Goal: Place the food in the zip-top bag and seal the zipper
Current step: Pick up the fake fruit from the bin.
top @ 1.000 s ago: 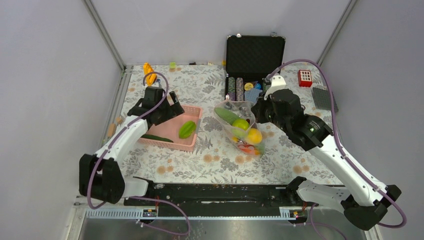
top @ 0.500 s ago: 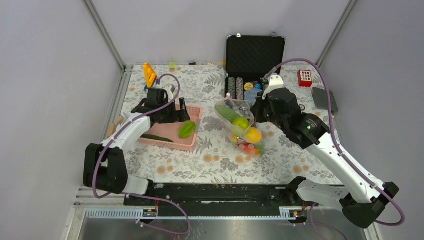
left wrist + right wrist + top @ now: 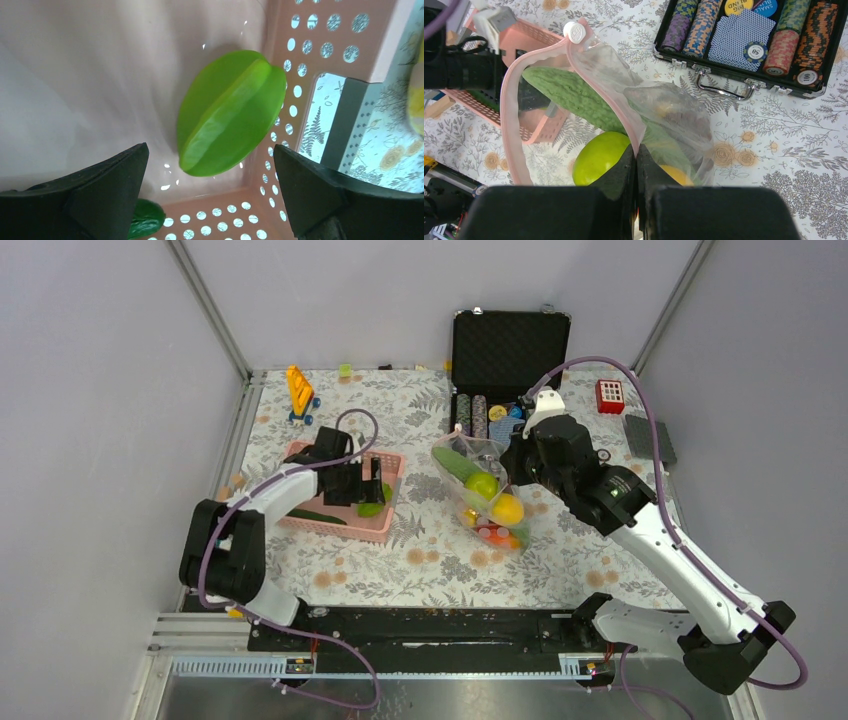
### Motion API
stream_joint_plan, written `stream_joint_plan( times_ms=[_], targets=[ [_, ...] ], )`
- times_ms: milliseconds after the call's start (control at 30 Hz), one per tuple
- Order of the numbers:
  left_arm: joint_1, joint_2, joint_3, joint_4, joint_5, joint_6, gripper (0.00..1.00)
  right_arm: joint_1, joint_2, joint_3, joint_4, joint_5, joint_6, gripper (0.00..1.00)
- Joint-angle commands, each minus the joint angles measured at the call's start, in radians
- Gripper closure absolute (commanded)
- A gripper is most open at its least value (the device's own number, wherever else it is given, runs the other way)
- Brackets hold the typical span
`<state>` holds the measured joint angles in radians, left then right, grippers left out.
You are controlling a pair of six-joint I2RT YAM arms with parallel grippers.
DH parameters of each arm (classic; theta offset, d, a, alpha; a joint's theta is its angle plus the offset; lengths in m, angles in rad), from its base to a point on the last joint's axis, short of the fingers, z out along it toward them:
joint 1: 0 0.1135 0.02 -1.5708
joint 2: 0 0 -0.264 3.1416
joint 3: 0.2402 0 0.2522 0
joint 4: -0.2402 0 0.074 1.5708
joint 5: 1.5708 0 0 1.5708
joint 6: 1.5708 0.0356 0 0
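In the top view's centre, our right hand [image 3: 636, 156] was pinched shut on the zipper [image 3: 508, 110], holding the bag [image 3: 676, 107] open; it already held a cucumber [image 3: 569, 95] and citrus [image 3: 508, 510]. Left of it, in the basket [image 3: 320, 30], lay the green piece [image 3: 230, 112], our left hand [image 3: 210, 150] spread open above it. We judged it light, stiff and slick, best gripped across its narrow ridged middle; the soft bag looked apt to sag if its rim went slack
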<state>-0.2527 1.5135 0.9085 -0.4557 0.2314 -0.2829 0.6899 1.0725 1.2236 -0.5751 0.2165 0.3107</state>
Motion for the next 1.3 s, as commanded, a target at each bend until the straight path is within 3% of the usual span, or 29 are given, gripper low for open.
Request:
stream_joint_plan(
  times_ms=[0, 133, 300, 533, 833, 1033, 1200, 1267],
  targets=[
    [-0.059, 0.073, 0.059, -0.019, -0.063, 0.022, 0.03, -0.010, -0.012, 0.030, 0.002, -0.015, -0.004, 0.99],
    [-0.087, 0.147, 0.124, -0.049, -0.095, 0.027, 0.06, -0.010, -0.037, 0.021, 0.003, -0.008, -0.005, 0.99],
    [-0.097, 0.184, 0.177, -0.064, -0.110, 0.023, 0.20, -0.009, -0.056, 0.003, 0.008, 0.000, -0.004, 0.99],
    [-0.103, 0.189, 0.197, -0.057, -0.135, 0.010, 0.58, -0.009, -0.066, 0.000, 0.008, 0.002, -0.007, 0.99],
    [-0.108, 0.119, 0.202, -0.068, -0.203, -0.019, 0.98, -0.009, -0.081, -0.003, 0.009, 0.002, -0.002, 0.99],
    [-0.108, -0.064, 0.230, -0.124, -0.344, -0.100, 1.00, -0.009, -0.082, -0.002, 0.009, 0.003, -0.002, 0.99],
    [-0.132, -0.243, 0.270, -0.115, -0.343, -0.143, 1.00, -0.009, -0.081, -0.001, 0.011, 0.002, -0.002, 0.99],
    [-0.152, -0.311, 0.279, -0.071, -0.277, -0.147, 1.00, -0.009, -0.083, -0.006, 0.016, -0.001, 0.000, 0.99]
  ],
)
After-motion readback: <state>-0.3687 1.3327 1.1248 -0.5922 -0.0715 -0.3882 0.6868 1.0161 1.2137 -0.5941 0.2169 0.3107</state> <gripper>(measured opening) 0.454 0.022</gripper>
